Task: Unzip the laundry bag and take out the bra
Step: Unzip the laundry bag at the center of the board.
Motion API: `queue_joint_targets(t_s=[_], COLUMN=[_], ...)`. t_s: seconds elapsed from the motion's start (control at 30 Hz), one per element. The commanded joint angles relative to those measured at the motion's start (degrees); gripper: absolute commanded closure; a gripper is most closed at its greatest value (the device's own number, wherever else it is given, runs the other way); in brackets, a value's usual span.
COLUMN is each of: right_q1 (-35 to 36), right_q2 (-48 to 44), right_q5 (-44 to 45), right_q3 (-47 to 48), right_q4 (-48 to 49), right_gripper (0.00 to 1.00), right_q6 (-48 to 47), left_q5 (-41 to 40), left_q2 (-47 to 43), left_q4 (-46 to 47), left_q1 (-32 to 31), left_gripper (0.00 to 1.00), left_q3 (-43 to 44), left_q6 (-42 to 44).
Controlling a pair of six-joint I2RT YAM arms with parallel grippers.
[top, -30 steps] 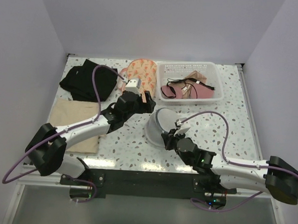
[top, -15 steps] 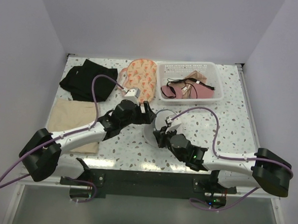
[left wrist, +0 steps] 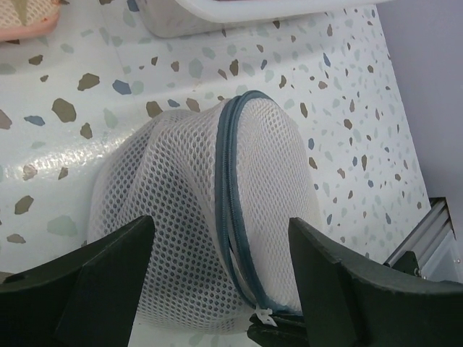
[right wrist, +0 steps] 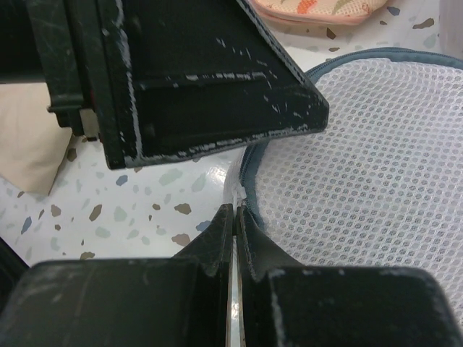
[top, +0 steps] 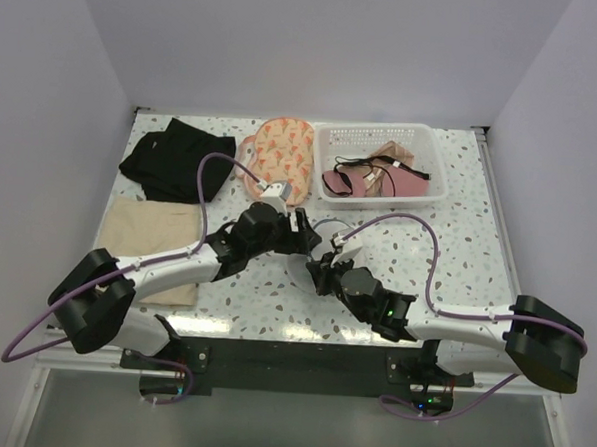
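Note:
The white mesh laundry bag (left wrist: 166, 202) with a blue-grey zipper (left wrist: 230, 173) lies on the speckled table, mostly hidden between the arms in the top view (top: 325, 231). My left gripper (left wrist: 219, 231) is open, its fingers (left wrist: 108, 282) straddling the bag from above. My right gripper (right wrist: 235, 211) is shut on the small white zipper pull (right wrist: 236, 194) at the bag's near edge; the pull also shows in the left wrist view (left wrist: 262, 316). The zipper looks closed along its visible length. No bra shows through the mesh.
A white basket (top: 435, 141) with pink and beige garments stands at the back right. An orange patterned pouch (top: 280, 147) lies behind the bag. A black garment (top: 177, 157) and a beige cloth (top: 143, 230) lie at the left.
My left gripper has come toward me and down over the bag. My right gripper has barely moved at the bag's near edge and stayed closed on the zipper pull.

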Motion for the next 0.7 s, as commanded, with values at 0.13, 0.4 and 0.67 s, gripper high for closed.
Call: queue_joint_targets(t_s=[0.13, 0.4, 0.67], right_q1=[0.1, 0.1, 0.1], right_q2=[-1.1, -1.3, -2.3], right_q5=[0.7, 0.6, 0.5], right_q3=[1.3, 0.5, -0.7], right_q4=[3.1, 2.8, 2.0], right_gripper=[1.0, 1.0, 1.0], right_q6=[-0.5, -0.1, 1.1], left_q5=[1.6, 0.1, -5.9], left_q2=[2.3, 3.1, 1.9], left_q4=[4.8, 4.7, 2.1], left_q1=[-1.2, -1.3, -1.3], left_gripper=[0.5, 0.92, 1.0], left_q3=[0.9, 1.8, 2.6], left_q6=[-1.6, -1.6, -0.6])
